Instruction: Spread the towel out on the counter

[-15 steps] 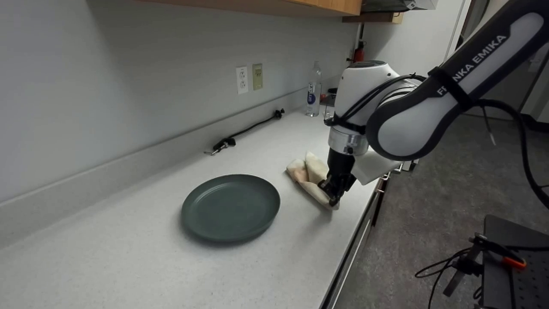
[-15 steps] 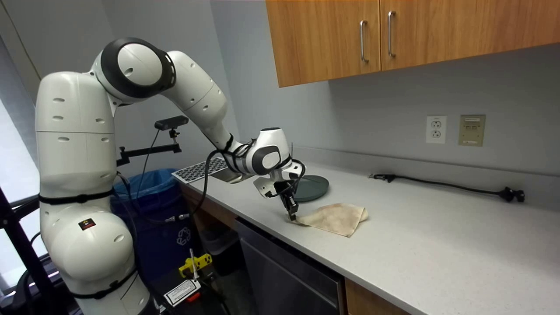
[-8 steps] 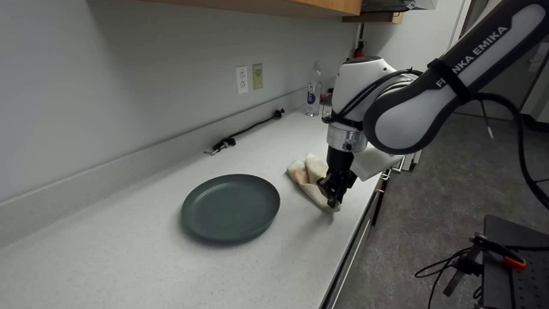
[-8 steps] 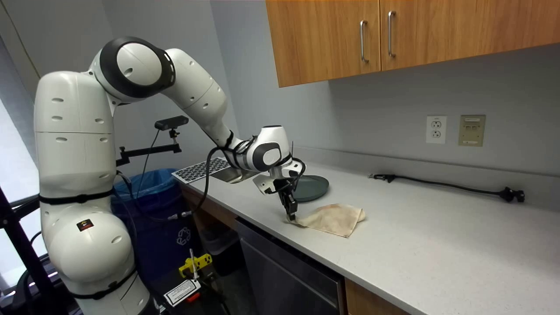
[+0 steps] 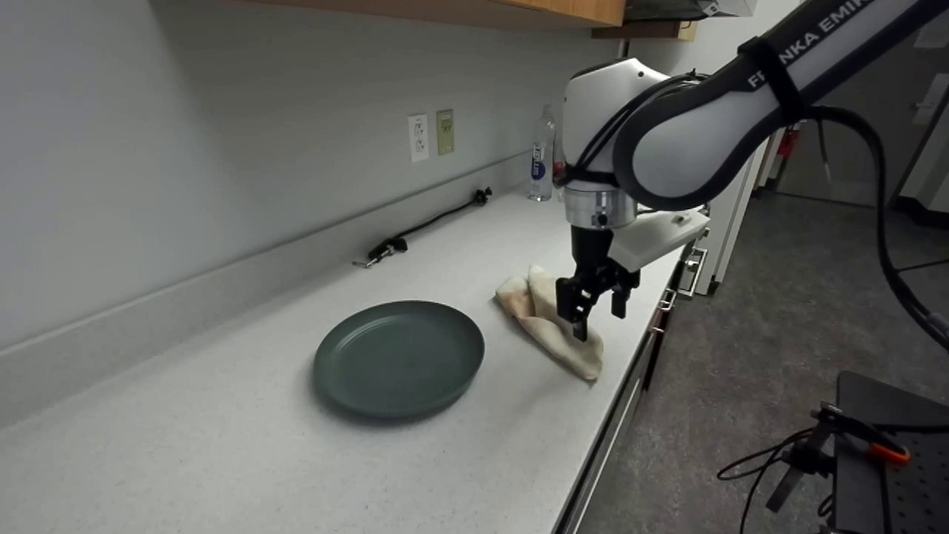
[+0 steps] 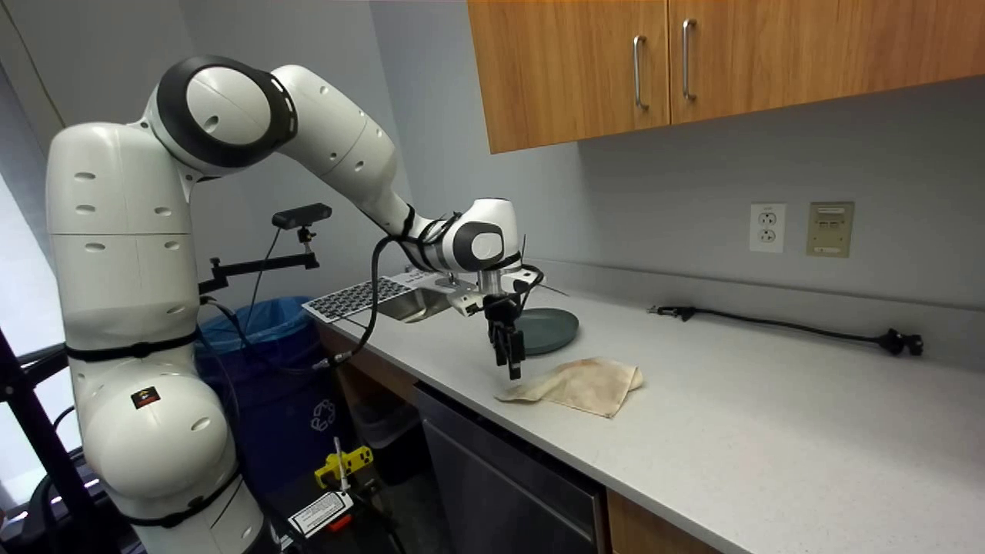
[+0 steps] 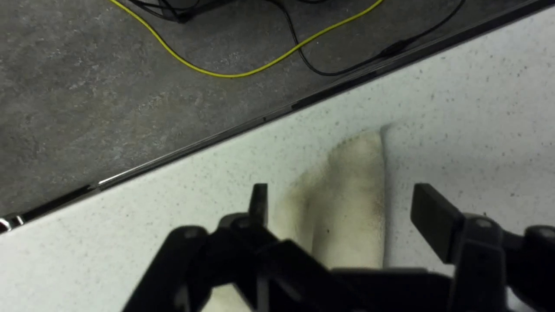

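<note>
The cream towel lies partly folded and creased on the pale counter, its near corner close to the front edge. In an exterior view the towel looks flatter on one side, with a narrow wrinkled end. My gripper hangs just above that end, open. From the wrist view, the towel shows below and between the widely parted fingers, apart from both. The gripper's body hides the towel's remaining part there.
A dark green round plate sits beside the towel. Along the backsplash lie a black flexible arm with a clamp and a water bottle. A sink is at the far end. Wooden cabinets hang above.
My gripper has gone from shut on the towel's corner to open, and has risen off it. The freed corner now rests on the counter, lying slightly nearer the front edge.
</note>
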